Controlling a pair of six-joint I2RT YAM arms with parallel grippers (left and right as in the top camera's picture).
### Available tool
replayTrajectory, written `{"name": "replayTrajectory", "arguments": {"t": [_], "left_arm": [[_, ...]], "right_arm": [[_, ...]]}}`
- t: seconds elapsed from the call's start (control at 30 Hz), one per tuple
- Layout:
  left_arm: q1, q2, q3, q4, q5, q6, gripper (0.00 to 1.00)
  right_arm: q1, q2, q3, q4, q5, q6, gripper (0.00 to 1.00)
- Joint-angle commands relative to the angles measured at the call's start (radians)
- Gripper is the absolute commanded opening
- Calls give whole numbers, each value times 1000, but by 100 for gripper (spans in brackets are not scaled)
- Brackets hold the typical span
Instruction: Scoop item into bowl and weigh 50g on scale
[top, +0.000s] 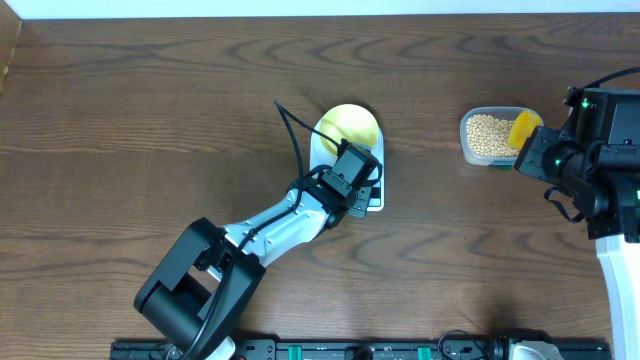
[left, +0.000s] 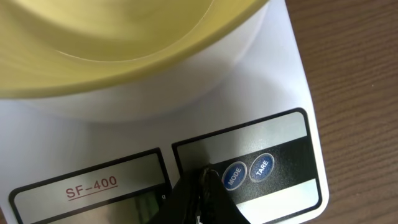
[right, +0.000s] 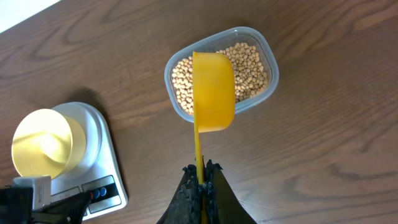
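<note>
The pale-yellow bowl stands on the white scale at the table's middle; it looks empty in the right wrist view. My left gripper is shut, its tips touching the scale's panel just left of the MODE button. The beans fill a clear tub at the right. My right gripper is shut on the handle of a bright yellow scoop, held over the tub turned on its side.
The TARE button lies right of MODE. The scale's LCD is mostly hidden under my left fingers. The right arm's body stands at the table's right edge.
</note>
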Motion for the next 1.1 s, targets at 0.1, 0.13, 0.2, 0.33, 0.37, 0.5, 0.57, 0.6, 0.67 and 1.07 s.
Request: {"name": "replayTrajectory", "arguments": {"t": [0.1,0.13,0.2,0.33,0.37,0.5,0.57,0.6,0.67,1.07], "left_arm": [[0,35,13,-14,-2,13,7],[0,35,13,-17,-2,13,7],[0,38,13,-20,-2,13,7],[0,45,13,-23,-2,13,7],[0,45,13,-24,-1,13,7],[0,45,13,-39,-2,13,7],[0,46,12,-47,-2,13,7],[0,46,11,-49,-2,13,7],[0,47,11,-51,-6,13,7],[0,80,10,-50,-12,13,7]], "right_arm": [[-2,2,17,-5,-6,-12,1],[-2,2,17,-5,-6,-11,1],[-2,2,17,-5,-7,-11,1],[-2,2,17,-5,-6,-11,1],[-2,2,17,-5,-7,-11,1],[-2,2,17,-5,-6,-12,1],[-2,2,17,-6,-7,-12,1],[-2,2,17,-7,-6,-12,1],[-2,2,17,-6,-6,-12,1],[-2,2,17,-7,-6,-12,1]]}}
